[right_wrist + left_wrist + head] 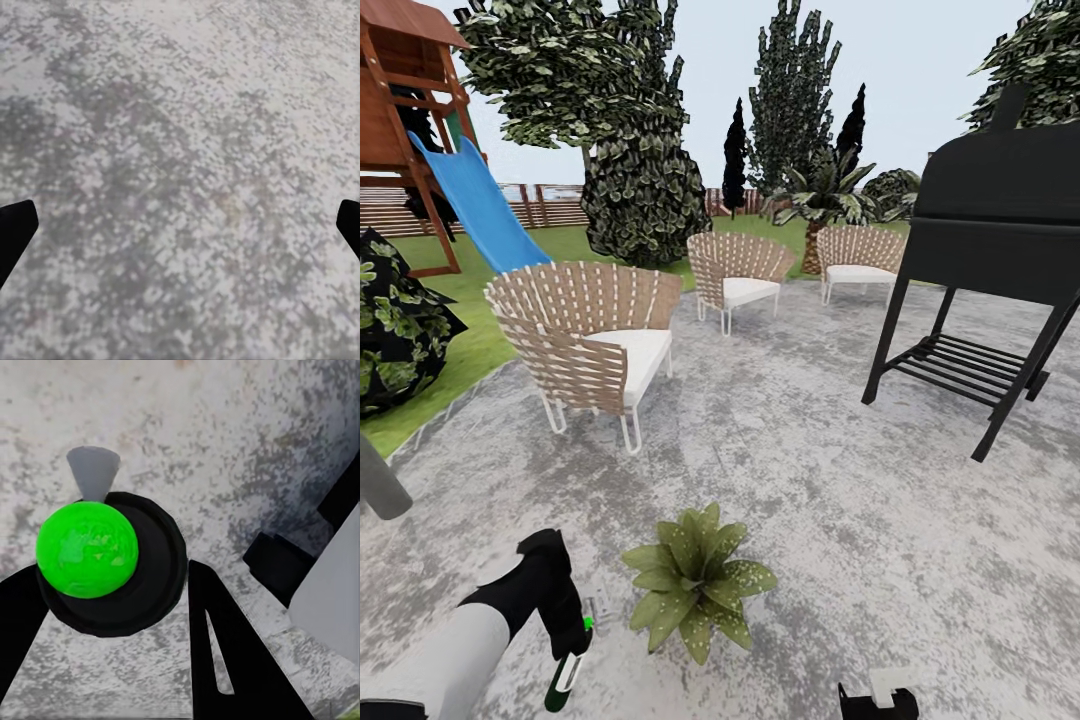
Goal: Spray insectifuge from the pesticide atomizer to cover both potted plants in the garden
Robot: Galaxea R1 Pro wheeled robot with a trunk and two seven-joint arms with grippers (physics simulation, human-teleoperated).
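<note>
One potted plant (695,582), a low rosette of pointed green leaves, stands on the grey paved patio (810,480) of the garden, near the bottom of the head view. Just left of it, my left gripper (574,640) is shut on the pesticide atomizer (567,676), which hangs close to the plant's leaves. In the left wrist view the atomizer (90,551) shows as a bright green knob on a black disc with a grey nozzle, held between the black fingers (225,645). My right gripper (880,697) sits low at the right, open (180,225) over bare paving.
Three woven chairs (595,345) (735,275) (860,258) ring the patio's far side. A black barbecue grill (990,250) stands at the right. Left of the lawn are a blue slide (475,205) and a dark leafy bush (395,320). Trees and a slatted fence close the back.
</note>
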